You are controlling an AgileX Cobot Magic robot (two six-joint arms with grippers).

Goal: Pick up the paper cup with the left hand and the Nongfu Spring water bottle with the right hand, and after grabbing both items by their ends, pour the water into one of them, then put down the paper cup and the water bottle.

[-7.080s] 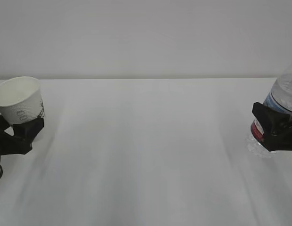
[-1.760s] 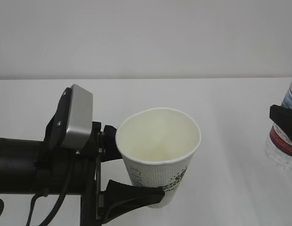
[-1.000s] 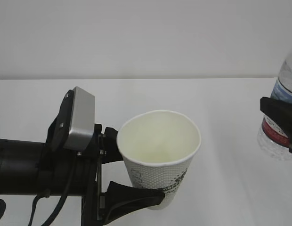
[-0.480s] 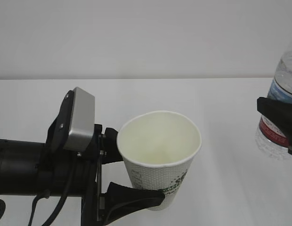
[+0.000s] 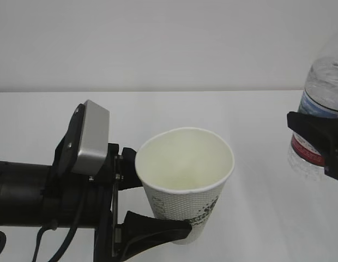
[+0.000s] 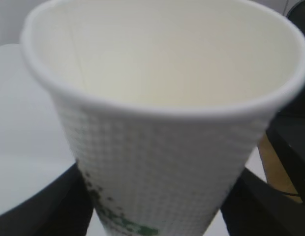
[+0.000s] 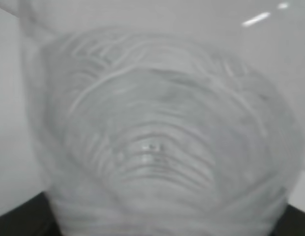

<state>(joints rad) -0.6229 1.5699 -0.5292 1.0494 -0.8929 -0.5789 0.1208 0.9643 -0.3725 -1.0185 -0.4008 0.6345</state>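
The white paper cup (image 5: 185, 180) stands upright in the air at lower centre, its cream inside facing up. My left gripper (image 5: 158, 203) is shut on its lower part, one black finger (image 5: 155, 230) on the near side. In the left wrist view the cup (image 6: 162, 123) fills the frame between both fingers (image 6: 42, 216). At the right edge the Nongfu Spring water bottle (image 5: 324, 82) is held upright, and my right gripper (image 5: 320, 143) is shut on its red-and-white label. The bottle's ribbed clear wall (image 7: 157, 137) fills the right wrist view. I cannot make out the water.
The white table (image 5: 251, 229) runs back to a pale wall (image 5: 169, 43). The left arm's grey plate (image 5: 91, 136) and black cables sit left of the cup. A gap of bare table lies between cup and bottle.
The right gripper has carried the bottle up and a little left, toward the cup. The cup and left gripper have stayed almost still.
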